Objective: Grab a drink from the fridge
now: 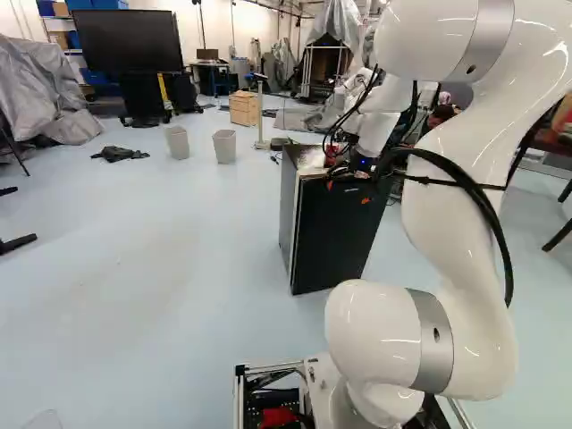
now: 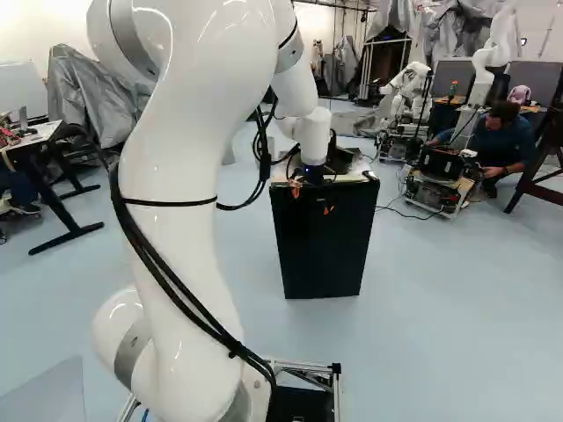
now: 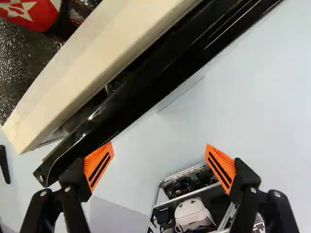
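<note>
The black fridge (image 1: pixel 332 234) stands upright ahead of the arm, its dark front also showing in the right base view. My gripper (image 1: pixel 347 193) is at the top of that front, fingers pointing down. In the wrist view the gripper (image 3: pixel 160 166) is open with nothing between its fingers. One finger overlaps the black door's top edge (image 3: pixel 146 87); whether they touch I cannot tell. The other is out over the floor. Behind the door edge runs the fridge's pale top rim (image 3: pixel 92 68). No drink inside the fridge is visible.
A red thing with a white star (image 3: pixel 29 12) lies on the fridge's dark top. Two grey bins (image 1: pixel 224 146) stand left of the fridge in the left base view. Another robot (image 2: pixel 440 171) is beyond it at the right. My base's frame (image 3: pixel 189 187) shows below the gripper.
</note>
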`<state>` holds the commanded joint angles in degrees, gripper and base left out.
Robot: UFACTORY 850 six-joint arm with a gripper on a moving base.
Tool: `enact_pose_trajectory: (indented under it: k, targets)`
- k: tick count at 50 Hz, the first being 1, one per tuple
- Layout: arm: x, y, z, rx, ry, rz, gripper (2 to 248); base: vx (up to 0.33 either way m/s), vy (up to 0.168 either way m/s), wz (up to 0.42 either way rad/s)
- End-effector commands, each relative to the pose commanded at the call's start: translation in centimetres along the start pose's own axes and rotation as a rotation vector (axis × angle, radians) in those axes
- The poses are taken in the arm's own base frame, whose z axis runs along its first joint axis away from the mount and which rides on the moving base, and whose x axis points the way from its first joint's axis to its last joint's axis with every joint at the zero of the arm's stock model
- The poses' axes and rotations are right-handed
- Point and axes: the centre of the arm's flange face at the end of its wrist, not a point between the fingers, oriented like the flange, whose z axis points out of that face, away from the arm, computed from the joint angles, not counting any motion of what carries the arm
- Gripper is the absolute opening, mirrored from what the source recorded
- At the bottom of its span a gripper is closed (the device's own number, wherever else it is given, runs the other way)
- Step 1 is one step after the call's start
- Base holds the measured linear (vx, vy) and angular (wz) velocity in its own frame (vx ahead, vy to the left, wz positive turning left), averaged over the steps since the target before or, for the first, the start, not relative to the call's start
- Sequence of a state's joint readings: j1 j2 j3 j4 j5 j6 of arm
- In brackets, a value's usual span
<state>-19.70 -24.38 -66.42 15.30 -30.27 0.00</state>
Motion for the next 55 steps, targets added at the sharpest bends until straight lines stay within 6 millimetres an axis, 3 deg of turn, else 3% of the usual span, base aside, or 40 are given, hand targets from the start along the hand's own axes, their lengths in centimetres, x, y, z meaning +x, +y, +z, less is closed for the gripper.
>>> enact_pose_trajectory:
  k: [29, 55]
  targets:
    - [1.1, -2.4, 0.7, 0.010, 0.007, -0.037, 247, 0.000, 0.000, 0.000]
    - [-2.4, -1.1, -0.3, 0.002, 0.011, -0.026, 247, 0.000, 0.000, 0.000]
